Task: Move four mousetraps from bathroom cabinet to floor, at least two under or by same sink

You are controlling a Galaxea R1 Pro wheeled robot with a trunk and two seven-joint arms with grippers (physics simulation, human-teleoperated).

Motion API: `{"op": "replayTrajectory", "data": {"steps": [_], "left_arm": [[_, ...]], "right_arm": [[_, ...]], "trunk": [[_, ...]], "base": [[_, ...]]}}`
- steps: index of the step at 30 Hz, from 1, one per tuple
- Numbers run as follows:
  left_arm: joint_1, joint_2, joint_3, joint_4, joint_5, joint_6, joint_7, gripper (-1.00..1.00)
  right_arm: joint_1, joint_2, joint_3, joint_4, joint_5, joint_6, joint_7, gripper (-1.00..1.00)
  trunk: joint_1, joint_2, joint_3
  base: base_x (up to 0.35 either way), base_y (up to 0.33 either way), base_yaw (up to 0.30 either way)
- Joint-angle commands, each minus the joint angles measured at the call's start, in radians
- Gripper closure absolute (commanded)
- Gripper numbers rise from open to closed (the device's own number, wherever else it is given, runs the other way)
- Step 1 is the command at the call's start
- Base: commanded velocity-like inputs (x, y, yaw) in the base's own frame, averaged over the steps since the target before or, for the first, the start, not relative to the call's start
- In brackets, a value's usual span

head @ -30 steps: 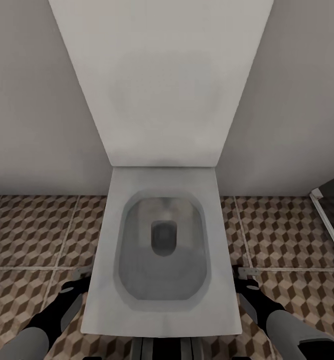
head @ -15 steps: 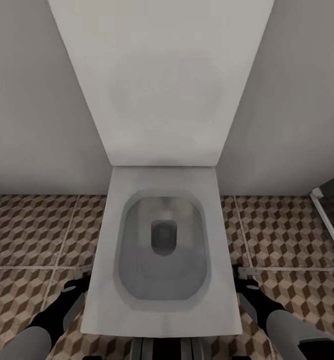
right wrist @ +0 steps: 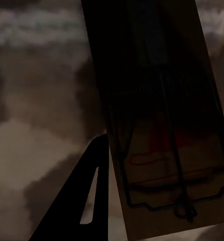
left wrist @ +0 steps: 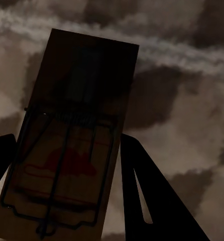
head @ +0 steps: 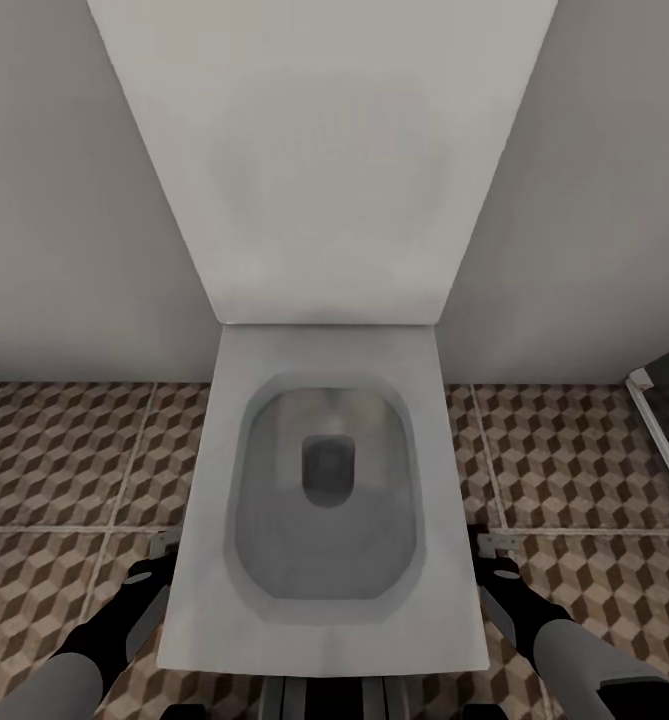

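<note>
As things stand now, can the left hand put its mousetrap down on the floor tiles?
Probably yes. The left hand holds a mousetrap with patterned bathroom floor behind it, nothing between. The toilet sits beside that arm, not below it.

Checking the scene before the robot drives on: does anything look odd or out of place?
Nothing spilled or broken. The toilet stands open and square to the wall. The left gripper and right gripper each hold a mousetrap between their fingers, above the tiled floor.
</note>
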Motion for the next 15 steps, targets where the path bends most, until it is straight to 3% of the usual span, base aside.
{"op": "replayTrajectory", "data": {"steps": [1,15], "left_arm": [[0.000,0.001,-0.008,-0.002,0.005,0.005,0.009,1.00],[0.000,0.002,-0.008,-0.002,0.005,0.004,0.009,1.00]], "right_arm": [[0.000,0.000,0.012,0.002,-0.027,0.002,-0.002,1.00],[0.000,0.000,0.012,0.002,-0.027,0.002,-0.002,1.00]], "trunk": [[0.000,0.000,-0.001],[0.000,0.000,-0.001]], "base": [[0.000,0.000,0.000],[0.000,0.000,0.000]]}}
